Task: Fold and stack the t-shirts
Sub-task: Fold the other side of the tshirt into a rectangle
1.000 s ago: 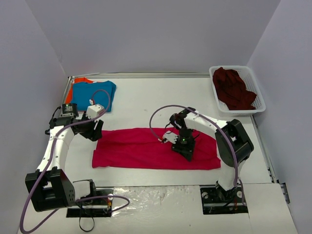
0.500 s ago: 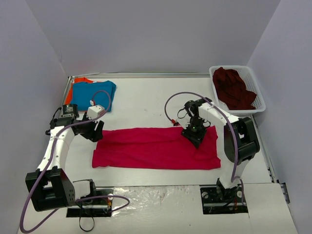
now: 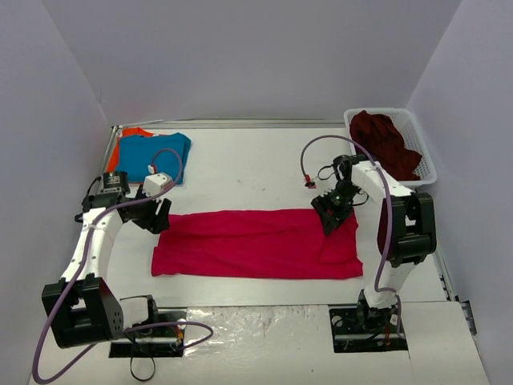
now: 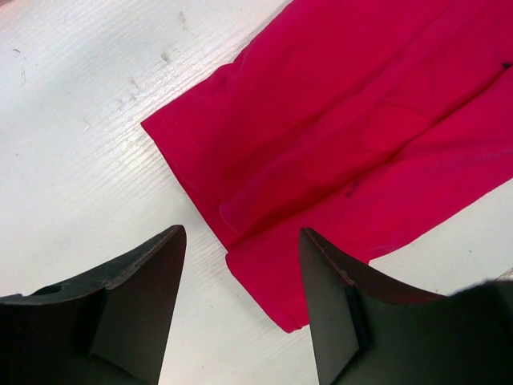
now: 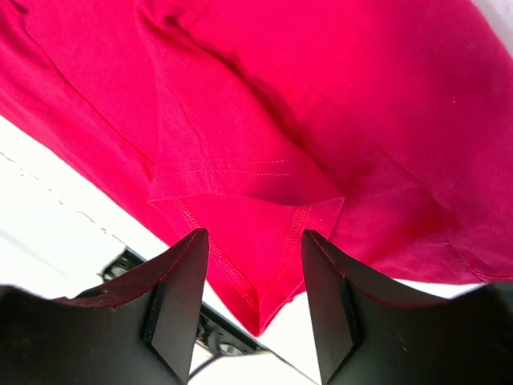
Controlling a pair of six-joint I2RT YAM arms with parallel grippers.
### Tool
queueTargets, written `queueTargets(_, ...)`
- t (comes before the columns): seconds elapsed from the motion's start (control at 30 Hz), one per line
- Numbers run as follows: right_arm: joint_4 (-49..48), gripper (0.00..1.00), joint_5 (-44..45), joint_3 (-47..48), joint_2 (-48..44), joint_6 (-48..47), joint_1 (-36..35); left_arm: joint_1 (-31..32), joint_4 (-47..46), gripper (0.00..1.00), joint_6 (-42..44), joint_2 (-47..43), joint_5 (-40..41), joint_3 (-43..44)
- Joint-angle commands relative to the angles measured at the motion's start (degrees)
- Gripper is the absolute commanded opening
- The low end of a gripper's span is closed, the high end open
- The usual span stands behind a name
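Two shirts lie at the desk's (image 3: 240,160) far-left corner, the blue t-shirt (image 3: 160,152) on top of the orange t-shirt (image 3: 120,148). The left hand (image 4: 240,231) hovers, fingers apart and empty, over the left end of the crimson-pink t-shirt (image 3: 256,242), spread across mid-desk. The right hand (image 5: 255,237) is at its far-right corner, fingers apart, with a stitched hem between them, unclamped. Far right, the dark maroon t-shirt (image 3: 386,144) is heaped in the white basket (image 3: 429,178).

The right fingers (image 5: 175,303) moved toward the desk's far edge and slightly rightward across the crimson-pink t-shirt (image 5: 337,104).
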State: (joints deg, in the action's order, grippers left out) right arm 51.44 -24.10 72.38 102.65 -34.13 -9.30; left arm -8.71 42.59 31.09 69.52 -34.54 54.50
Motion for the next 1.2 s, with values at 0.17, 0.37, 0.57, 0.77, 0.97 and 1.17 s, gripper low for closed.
queueTargets(0.17, 7.1, 0.48, -7.6, 1.4, 3.2, -1.7, 3.7, -0.3, -0.4, 0.57, 0.8, -1.2, -1.5, -0.1)
queueTargets(0.37, 8.2, 0.48, -9.0, 1.4, 9.5, -5.7, 5.4, -0.2, -0.4, 0.57, 1.1, -0.3, -2.4, -0.2)
queueTargets(0.57, 7.1, 0.44, -8.9, 2.9, 11.3, -5.7, 8.4, 2.6, 0.3, 0.53, 2.3, 6.0, -2.7, 1.9)
queueTargets(0.77, 7.0, 0.43, -8.5, 3.3, 11.7, -5.3, 8.9, 6.1, -0.9, 0.3, 3.1, 12.9, -2.0, 3.9)
queueTargets(0.97, 5.7, 0.37, -6.8, 4.4, 13.9, -3.5, 9.0, 7.5, -2.3, 0.02, 3.5, 24.2, -0.6, 7.4)
queueTargets(1.17, 4.4, 0.28, -5.5, 7.2, 16.6, -1.4, 9.0, 8.1, -2.6, 0.02, 2.2, 33.7, 2.1, 13.3)
